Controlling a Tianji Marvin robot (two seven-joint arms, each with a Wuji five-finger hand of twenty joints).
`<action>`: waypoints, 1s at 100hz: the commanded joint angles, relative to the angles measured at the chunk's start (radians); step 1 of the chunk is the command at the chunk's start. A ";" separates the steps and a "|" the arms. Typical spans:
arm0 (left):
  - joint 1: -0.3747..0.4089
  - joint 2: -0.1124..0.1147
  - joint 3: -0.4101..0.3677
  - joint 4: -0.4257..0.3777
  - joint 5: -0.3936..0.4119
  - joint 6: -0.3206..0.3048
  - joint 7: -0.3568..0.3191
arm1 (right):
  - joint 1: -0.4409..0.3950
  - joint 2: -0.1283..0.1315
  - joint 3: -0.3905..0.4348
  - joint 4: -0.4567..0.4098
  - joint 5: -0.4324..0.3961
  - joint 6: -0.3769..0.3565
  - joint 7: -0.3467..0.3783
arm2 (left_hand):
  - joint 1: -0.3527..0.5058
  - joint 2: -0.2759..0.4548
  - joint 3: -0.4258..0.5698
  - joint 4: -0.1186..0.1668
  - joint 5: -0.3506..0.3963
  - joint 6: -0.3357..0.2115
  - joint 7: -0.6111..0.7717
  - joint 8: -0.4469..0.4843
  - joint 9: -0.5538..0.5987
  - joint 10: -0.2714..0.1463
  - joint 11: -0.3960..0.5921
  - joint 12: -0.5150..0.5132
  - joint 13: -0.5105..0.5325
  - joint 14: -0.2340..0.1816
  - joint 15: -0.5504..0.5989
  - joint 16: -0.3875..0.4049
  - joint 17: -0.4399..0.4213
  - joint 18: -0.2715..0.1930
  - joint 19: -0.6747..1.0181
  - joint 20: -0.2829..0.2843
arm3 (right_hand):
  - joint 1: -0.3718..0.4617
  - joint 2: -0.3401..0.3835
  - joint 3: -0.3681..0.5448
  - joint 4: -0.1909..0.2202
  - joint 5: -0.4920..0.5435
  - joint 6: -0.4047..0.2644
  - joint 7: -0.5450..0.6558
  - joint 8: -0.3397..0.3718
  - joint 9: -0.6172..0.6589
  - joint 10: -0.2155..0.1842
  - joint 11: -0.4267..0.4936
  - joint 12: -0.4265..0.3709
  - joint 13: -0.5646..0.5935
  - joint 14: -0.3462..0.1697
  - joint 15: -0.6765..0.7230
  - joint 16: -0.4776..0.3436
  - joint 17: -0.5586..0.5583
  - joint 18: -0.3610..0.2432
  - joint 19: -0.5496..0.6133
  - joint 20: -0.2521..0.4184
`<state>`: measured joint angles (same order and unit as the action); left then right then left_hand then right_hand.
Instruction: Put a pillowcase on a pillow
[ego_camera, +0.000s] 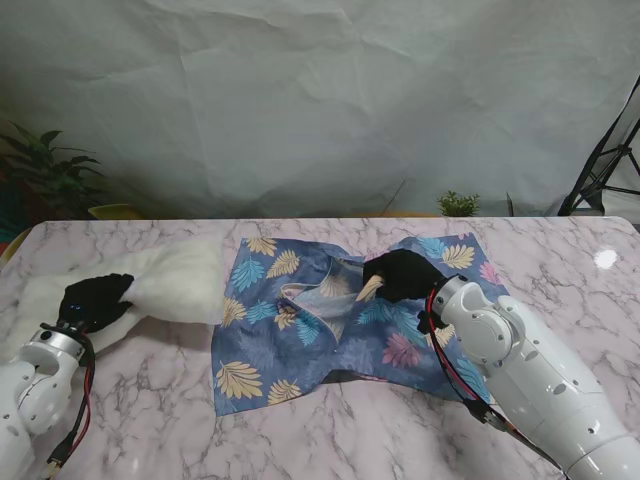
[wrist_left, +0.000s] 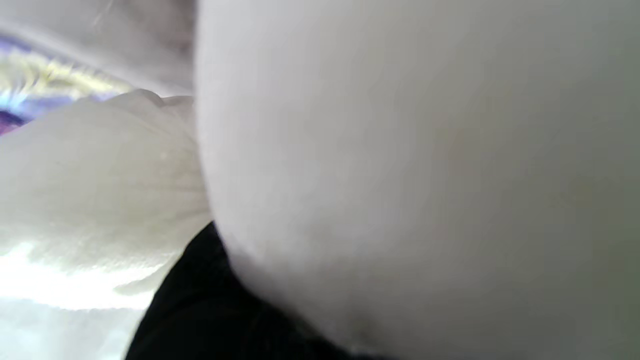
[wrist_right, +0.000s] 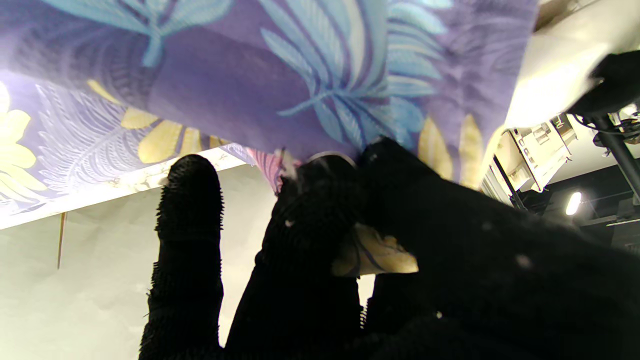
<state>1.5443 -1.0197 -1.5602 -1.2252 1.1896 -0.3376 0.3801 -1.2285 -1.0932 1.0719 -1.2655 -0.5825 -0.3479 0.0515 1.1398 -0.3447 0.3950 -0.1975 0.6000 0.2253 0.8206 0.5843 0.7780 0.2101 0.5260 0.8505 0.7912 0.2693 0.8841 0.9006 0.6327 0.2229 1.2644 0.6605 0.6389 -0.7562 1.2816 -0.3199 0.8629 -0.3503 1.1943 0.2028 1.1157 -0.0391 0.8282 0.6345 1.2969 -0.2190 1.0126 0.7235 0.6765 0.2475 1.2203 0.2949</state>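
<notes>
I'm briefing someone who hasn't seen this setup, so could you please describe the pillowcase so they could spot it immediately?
On the marble table, look to the middle, to the right of the plain white pillow. The pillowcase lies there rumpled, its upper layer pinched up by the black-gloved right hand. It is the only patterned thing: blue-purple cloth with yellow, teal and pink leaves.
</notes>
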 joint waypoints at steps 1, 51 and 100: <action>-0.008 -0.006 0.003 -0.060 -0.018 -0.040 -0.001 | -0.004 0.001 -0.002 -0.003 -0.002 0.007 0.003 | 0.151 0.097 0.218 0.059 0.134 -0.174 0.247 0.090 0.041 -0.079 0.029 0.028 0.013 -0.093 0.059 0.033 0.023 -0.067 0.121 0.062 | 0.036 0.039 0.016 0.002 0.002 0.004 0.059 0.029 0.025 0.028 0.016 0.011 0.018 -0.015 0.048 0.023 -0.001 0.032 0.013 0.014; -0.091 -0.015 0.089 -0.156 -0.077 -0.352 -0.102 | 0.008 0.000 -0.001 -0.005 0.013 0.040 0.021 | 0.151 0.066 0.246 0.055 0.165 -0.208 0.308 0.111 0.080 -0.122 0.056 0.050 0.043 -0.124 0.060 0.050 0.015 -0.053 0.096 0.071 | 0.035 0.041 0.014 0.002 0.000 0.006 0.058 0.029 0.025 0.030 0.015 0.011 0.019 -0.016 0.045 0.019 0.003 0.032 0.011 0.017; -0.192 -0.022 0.255 -0.097 -0.157 -0.471 -0.188 | 0.016 -0.002 -0.007 0.004 0.021 0.047 0.021 | 0.112 0.011 0.361 0.039 0.211 -0.254 0.376 0.113 0.126 -0.138 0.113 0.036 0.092 -0.122 0.078 0.079 0.032 -0.019 0.111 0.088 | 0.037 0.042 0.011 0.003 0.000 0.007 0.058 0.029 0.024 0.030 0.014 0.011 0.019 -0.014 0.045 0.018 0.003 0.033 0.011 0.019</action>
<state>1.3723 -1.0331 -1.3213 -1.3329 1.0313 -0.8052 0.1866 -1.2135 -1.0931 1.0677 -1.2641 -0.5636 -0.3021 0.0743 1.0991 -0.3907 0.4131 -0.2202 0.6650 0.1688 0.8435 0.6186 0.8523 0.1576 0.5721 0.8720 0.8493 0.2345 0.8969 0.9417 0.6560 0.2179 1.3009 0.7079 0.6390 -0.7562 1.2816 -0.3199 0.8629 -0.3503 1.1943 0.2028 1.1157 -0.0378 0.8282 0.6346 1.2969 -0.2189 1.0128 0.7235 0.6765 0.2483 1.2204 0.3013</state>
